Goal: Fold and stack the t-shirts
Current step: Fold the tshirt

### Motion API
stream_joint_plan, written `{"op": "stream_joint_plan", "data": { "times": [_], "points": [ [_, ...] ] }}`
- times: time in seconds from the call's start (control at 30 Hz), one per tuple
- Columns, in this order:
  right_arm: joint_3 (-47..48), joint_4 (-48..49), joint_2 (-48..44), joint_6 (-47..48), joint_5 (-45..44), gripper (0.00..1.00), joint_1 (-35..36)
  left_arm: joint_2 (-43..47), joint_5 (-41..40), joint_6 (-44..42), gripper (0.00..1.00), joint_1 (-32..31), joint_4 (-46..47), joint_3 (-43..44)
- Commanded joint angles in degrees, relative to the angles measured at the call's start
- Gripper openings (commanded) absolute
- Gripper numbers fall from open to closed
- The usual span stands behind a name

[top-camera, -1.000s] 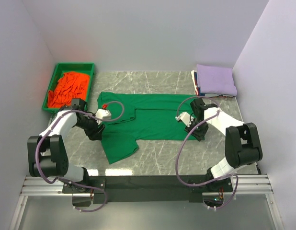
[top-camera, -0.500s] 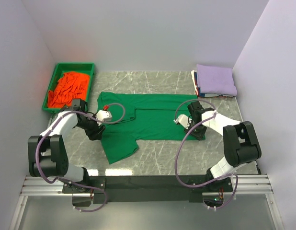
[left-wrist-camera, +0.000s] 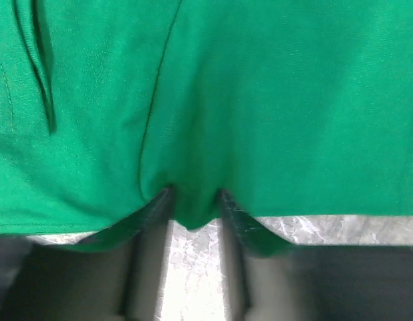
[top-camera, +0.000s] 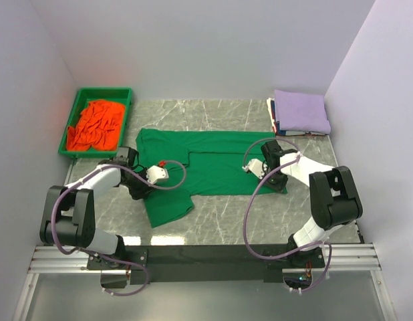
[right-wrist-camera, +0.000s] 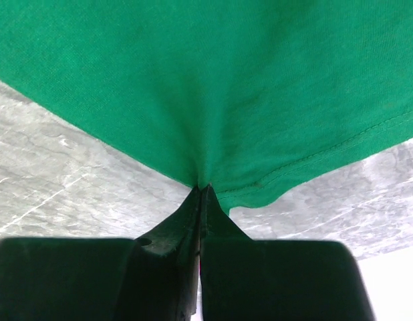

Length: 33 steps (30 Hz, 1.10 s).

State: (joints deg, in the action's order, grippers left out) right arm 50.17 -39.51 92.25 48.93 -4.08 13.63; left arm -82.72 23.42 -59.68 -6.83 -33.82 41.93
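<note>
At the middle of the worktop (top-camera: 226,215) the green tee (top-camera: 213,159) lies sideways with its far side already folded in, one sleeve trailing toward 6 o'clock. The lavender tee (top-camera: 300,110) tops a folded pile at 2 o'clock, and the orange tee (top-camera: 94,124) sits crumpled in the tray (top-camera: 78,101) at 10 o'clock. From where I stand, this looks like the start of the green tee's second fold, with both arms taking hold along its near edge, one at about 8 o'clock and the other at about 4. The right tool (right-wrist-camera: 204,189) is pressed together, pinching the hem, and the cloth puckers into a point where it bites. The left tool (left-wrist-camera: 193,210) is only part closed. Its two fingers (left-wrist-camera: 150,215) stand apart with bare marble showing between them, and a small bulge of green sags into the gap, so I would not call that a firm hold yet. I reckon the next move needs the left tool to close on that bulge. After that, both arms would lift together and carry the near edge over toward 12 o'clock, keeping the cloth taut between them so the crease falls straight.
</note>
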Motion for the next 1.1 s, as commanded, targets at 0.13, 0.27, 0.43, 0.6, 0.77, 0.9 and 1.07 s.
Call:
{"op": "stream_joint_plan", "data": {
  "times": [0.13, 0.27, 0.43, 0.6, 0.77, 0.9, 1.07],
  "points": [
    [1.2, 0.6, 0.7, 0.2, 1.8, 0.00, 0.1, 2.3, -3.6, -4.6, 0.13, -0.5, -5.2, -2.3],
    [1.6, -2.1, -1.9, 0.9, 2.2, 0.00, 0.1, 5.1, -1.5, -4.7, 0.01, -0.4, -14.8, 0.7],
    [1.6, -6.6, -7.3, 2.1, 3.9, 0.00, -0.2, 9.8, 0.4, -4.8, 0.01, -0.4, -22.2, 3.1],
    [1.3, -10.6, -11.4, 3.5, 5.0, 0.00, -0.7, 12.8, 1.7, -4.4, 0.01, 0.4, -27.1, 4.3],
    [3.6, -11.5, -10.3, 5.2, 5.3, 0.00, -3.2, 10.0, 4.1, -5.2, 0.01, 3.8, -29.5, 7.9],
    [8.3, -12.3, -5.3, 6.5, 5.8, 0.00, -4.8, 5.8, 5.7, -4.6, 0.01, 5.4, -30.6, 11.9],
    [12.7, -13.7, -0.3, 6.7, 7.1, 0.00, -5.0, 0.3, 6.3, -3.9, 0.01, 5.4, -28.1, 14.1]
  ]
}}
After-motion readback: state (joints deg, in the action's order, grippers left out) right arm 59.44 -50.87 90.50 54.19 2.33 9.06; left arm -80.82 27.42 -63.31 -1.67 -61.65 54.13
